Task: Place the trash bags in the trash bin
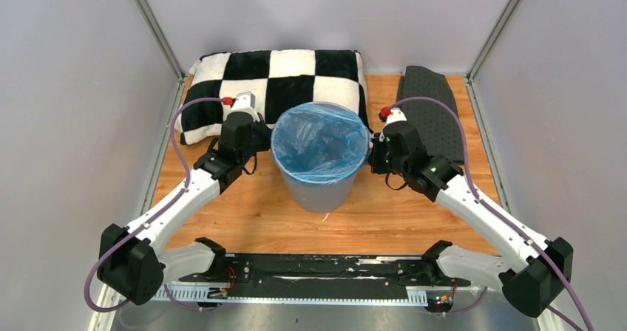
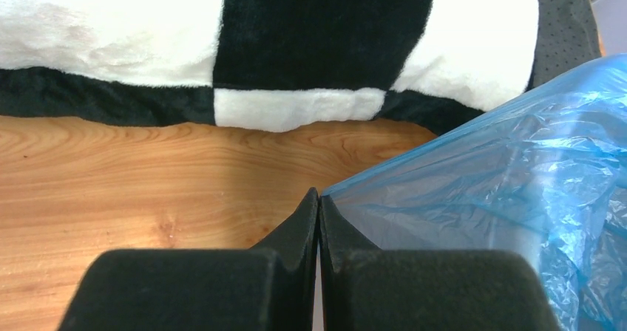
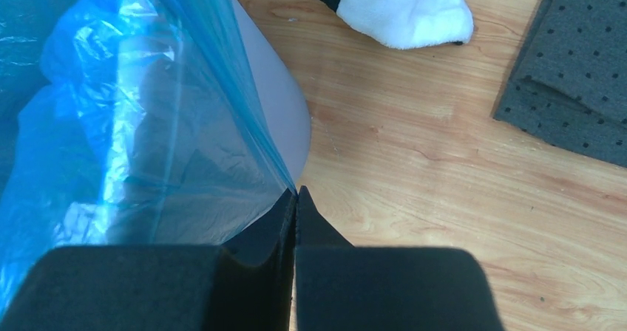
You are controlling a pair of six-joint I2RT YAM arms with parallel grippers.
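Note:
The round light-grey trash bin (image 1: 319,189) stands upright mid-table. The translucent light-blue trash bag (image 1: 319,140) lines its inside, its mouth stretched over the rim. My left gripper (image 1: 268,140) is at the bin's left rim, shut on the bag's edge (image 2: 473,176), jaws pressed together (image 2: 319,198). My right gripper (image 1: 372,154) is at the bin's right rim, shut on the bag's edge (image 3: 148,124), jaws pressed together (image 3: 296,193). The bin's grey wall (image 3: 277,102) shows beside the bag in the right wrist view.
A black-and-white checkered pillow (image 1: 244,83) lies behind the bin, also in the left wrist view (image 2: 296,35). A dark grey dotted mat (image 1: 432,109) lies at the back right, also in the right wrist view (image 3: 577,72). Grey walls enclose the wooden table (image 1: 251,213).

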